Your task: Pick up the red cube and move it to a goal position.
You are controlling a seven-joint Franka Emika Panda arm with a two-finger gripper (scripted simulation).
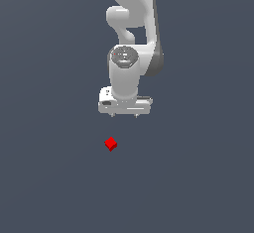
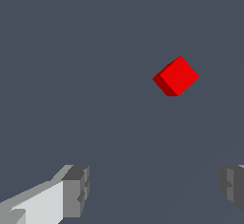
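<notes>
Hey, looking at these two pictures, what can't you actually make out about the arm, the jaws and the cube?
- Goal position: no marker shows in either view.
- Gripper: in the exterior view the fingertips are tiny; in the wrist view the frame edge cuts off both fingers, though the jaws stand wide apart.
- Arm: its base is cut off by the exterior view's top edge.
- Cube: its underside is hidden in both views.

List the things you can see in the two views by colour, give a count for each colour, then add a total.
Red: 1, the red cube
White: 1, the robot arm with its gripper
Total: 2
</notes>
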